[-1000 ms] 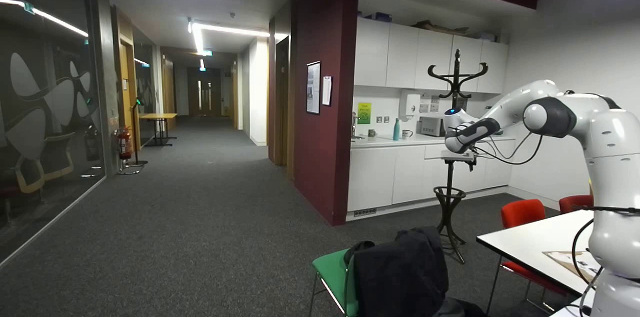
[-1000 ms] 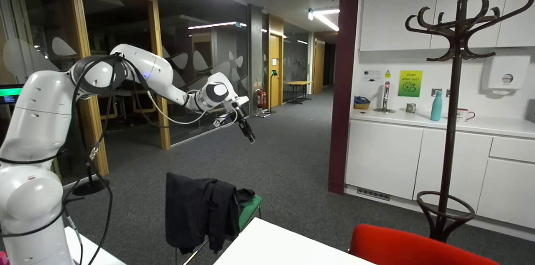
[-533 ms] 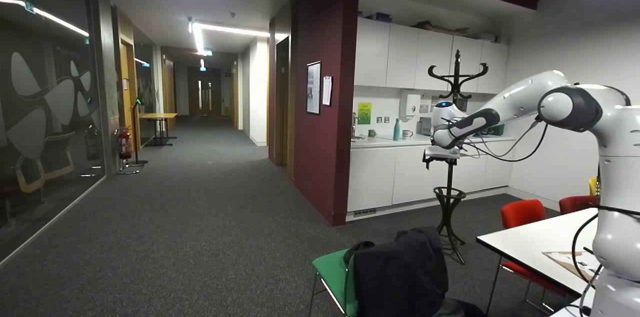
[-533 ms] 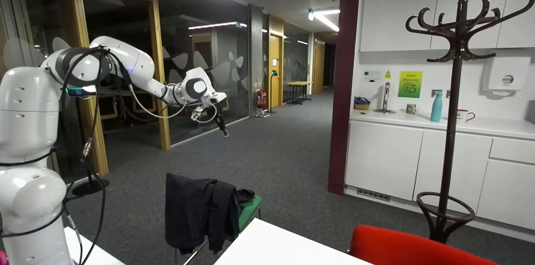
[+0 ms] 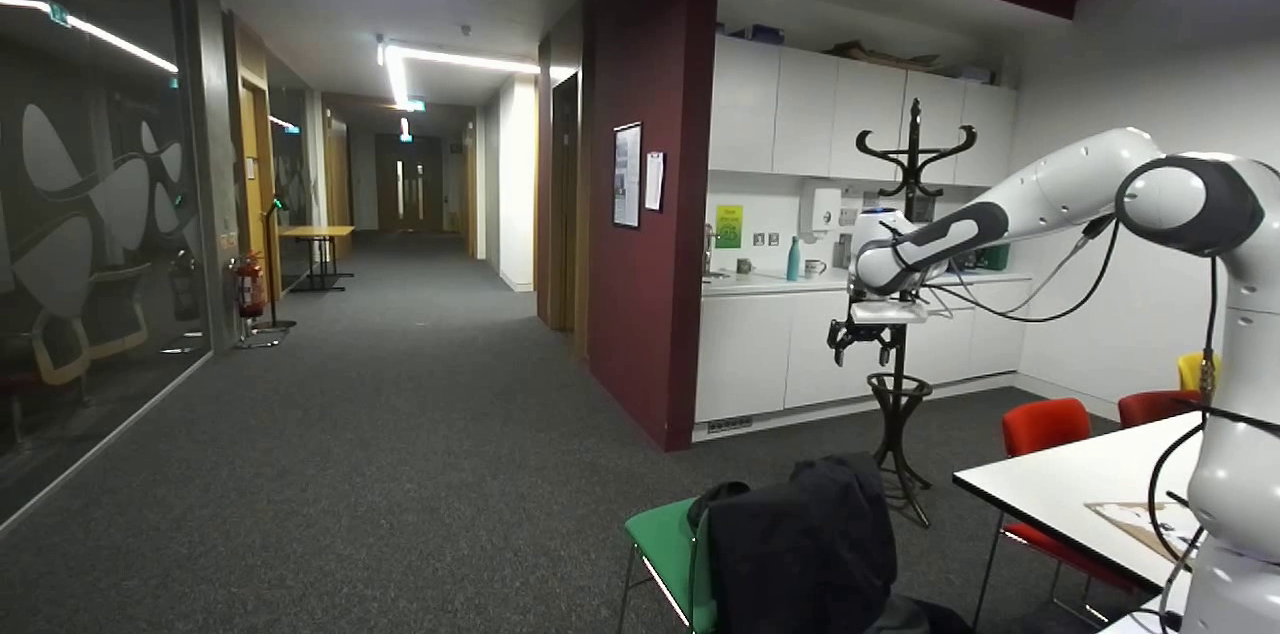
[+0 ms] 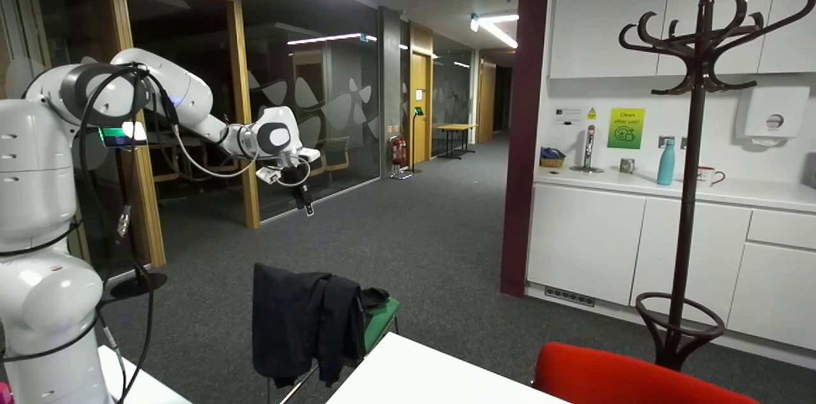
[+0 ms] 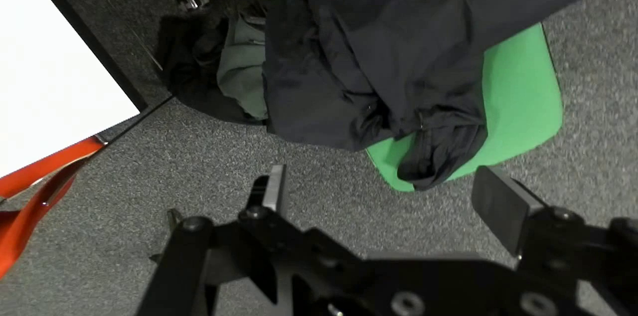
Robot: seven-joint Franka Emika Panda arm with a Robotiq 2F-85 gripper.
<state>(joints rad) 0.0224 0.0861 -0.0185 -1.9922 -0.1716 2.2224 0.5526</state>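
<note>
My gripper (image 7: 381, 176) is open and empty, its two finger pads (image 7: 501, 206) wide apart. It hangs in the air pointing down, touching nothing, and shows in both exterior views (image 5: 862, 357) (image 6: 310, 210). Nearest below it is a dark jacket (image 7: 379, 57) draped over a chair with a green seat (image 7: 523, 96). The jacket and chair stand well below the gripper. The jacket shows in both exterior views (image 5: 800, 554) (image 6: 306, 321), and the green seat (image 6: 381, 322) sticks out from under it. The chair's backrest is hidden by the jacket.
A white table (image 6: 433, 375) and red chairs (image 6: 625, 375) stand near the green chair. A dark coat stand (image 6: 692, 136) stands before a kitchen counter (image 6: 637, 182) with a teal bottle (image 6: 665, 165) and mug (image 6: 705, 176). Cables (image 5: 1040, 319) hang along the arm.
The arm has drawn back toward its base with its elbow rising. The wrist has turned, so both fingers now show apart in an exterior view. Jacket and chairs have not moved.
</note>
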